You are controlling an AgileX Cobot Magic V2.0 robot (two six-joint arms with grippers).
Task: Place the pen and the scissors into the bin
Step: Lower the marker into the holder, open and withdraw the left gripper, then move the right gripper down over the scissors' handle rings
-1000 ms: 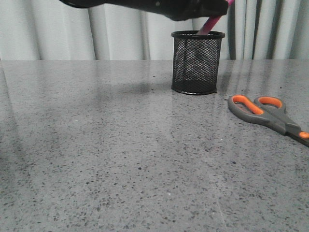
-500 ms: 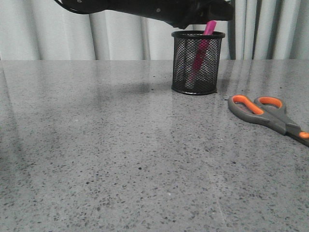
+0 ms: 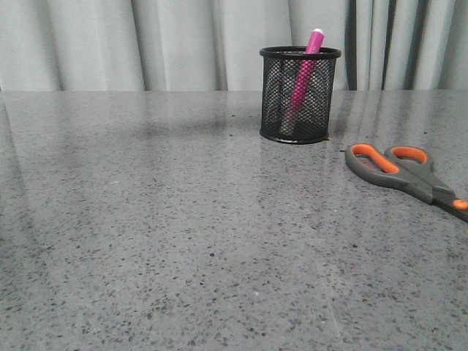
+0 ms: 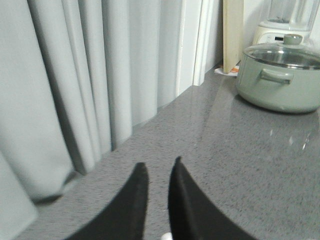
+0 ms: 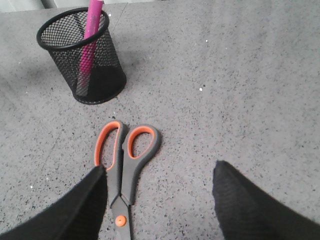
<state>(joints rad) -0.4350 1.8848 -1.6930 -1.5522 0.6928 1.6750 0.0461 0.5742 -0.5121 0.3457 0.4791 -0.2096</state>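
Standing tilted in bin [image 3: 300,95]: pen [image 3: 304,73], long axis near upright, upper end leaning on rim. Scissors [image 3: 404,172] flat on table [image 3: 183,234] beside bin, handles toward it. Right gripper [image 5: 159,192] wide, empty; left gripper [image 4: 156,192] narrowly parted, empty.

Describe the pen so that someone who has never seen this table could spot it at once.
On the grey speckled stone table, find the black wire-mesh cup standing near the curtain. The short magenta-pink marker leans inside it, its tip poking above the rim. The only other loose item, the grey and orange scissors, lies flat outside the cup.
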